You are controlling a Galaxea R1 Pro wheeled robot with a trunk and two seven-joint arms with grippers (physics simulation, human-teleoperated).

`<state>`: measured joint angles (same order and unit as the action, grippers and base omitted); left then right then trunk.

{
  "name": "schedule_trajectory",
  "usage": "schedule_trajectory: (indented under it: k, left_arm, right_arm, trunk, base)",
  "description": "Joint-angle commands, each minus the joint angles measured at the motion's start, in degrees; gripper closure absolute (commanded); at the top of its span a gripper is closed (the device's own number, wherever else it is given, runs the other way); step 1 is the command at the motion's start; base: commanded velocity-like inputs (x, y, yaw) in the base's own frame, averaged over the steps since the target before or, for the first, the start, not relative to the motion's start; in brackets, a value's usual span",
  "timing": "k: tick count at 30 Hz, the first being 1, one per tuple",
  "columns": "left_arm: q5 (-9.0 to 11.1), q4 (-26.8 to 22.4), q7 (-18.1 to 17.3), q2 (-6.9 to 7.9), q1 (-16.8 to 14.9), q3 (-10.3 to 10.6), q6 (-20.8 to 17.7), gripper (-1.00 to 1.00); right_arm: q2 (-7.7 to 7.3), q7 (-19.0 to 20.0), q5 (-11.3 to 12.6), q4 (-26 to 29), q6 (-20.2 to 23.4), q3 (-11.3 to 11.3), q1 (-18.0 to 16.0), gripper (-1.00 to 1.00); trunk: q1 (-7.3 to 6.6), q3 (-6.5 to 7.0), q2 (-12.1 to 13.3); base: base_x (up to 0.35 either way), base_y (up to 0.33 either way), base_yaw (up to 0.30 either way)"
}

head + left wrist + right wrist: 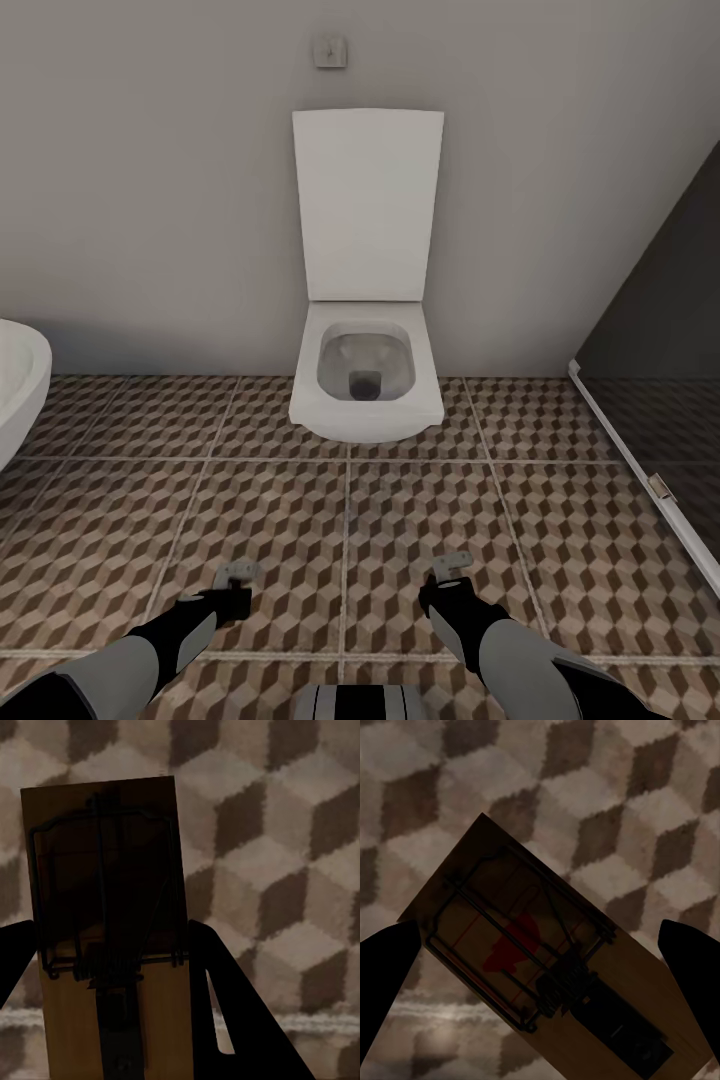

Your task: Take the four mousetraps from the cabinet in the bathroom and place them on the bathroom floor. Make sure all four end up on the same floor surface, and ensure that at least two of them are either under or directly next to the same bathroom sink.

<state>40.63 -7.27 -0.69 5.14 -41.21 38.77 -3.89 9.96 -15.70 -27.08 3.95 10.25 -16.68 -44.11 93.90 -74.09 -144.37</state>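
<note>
Both arms reach forward at the near edge of the head view, low over the bathroom floor with its brown, beige and white cube tiles. Each ends in a dark gripper with a small grey piece at its tip: the left gripper at the left, the right gripper at the right, well apart from each other.

Seen from the left wrist, a mousetrap stands between the two dark fingers, its tan board lengthwise and the wire spring across its middle; the right-hand finger lies against the board's edge, so the jaws look closed on it. The tiled floor shows behind it.

Seen from the right wrist, a second mousetrap lies tilted on a diagonal, with a red spot under its wire bar. The dark fingers sit wide at either side of it, and I cannot tell whether the jaws grip it or merely hang over it.

Farther off, a white toilet with its lid raised stands against the grey wall. A white rounded rim shows at the far left, and a dark glass panel in a white frame stands at the right.
</note>
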Motion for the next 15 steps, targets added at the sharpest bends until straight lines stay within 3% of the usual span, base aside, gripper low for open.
schedule_trajectory:
  k: [1, 5, 15]
  left_arm:
    - [0.2, -0.1, -0.1, 0.04, 0.0, 0.2, -0.8, 1.00]
    - [0.1, -0.3, -0.1, 0.04, 0.0, 0.2, -3.5, 1.00]
    - [0.1, -0.5, 0.0, 0.21, 0.0, 0.3, -5.0, 1.00]
  right_arm:
    - [0.04, -0.1, -0.6, 0.1, 0.4, -0.4, 0.0, 1.00]
    - [0.04, -0.1, -0.6, 0.1, 0.3, -0.4, 0.0, 1.00]
    - [0.04, -0.1, -0.6, 0.1, 0.3, -0.4, 0.0, 1.00]
  trunk:
    - [-0.01, -0.04, 0.0]
    - [-0.01, -0.04, 0.0]
    - [-0.01, -0.04, 0.0]
  base:
    - [0.000, 0.000, 0.000]
    - [0.000, 0.000, 0.000]
    - [0.000, 0.000, 0.000]
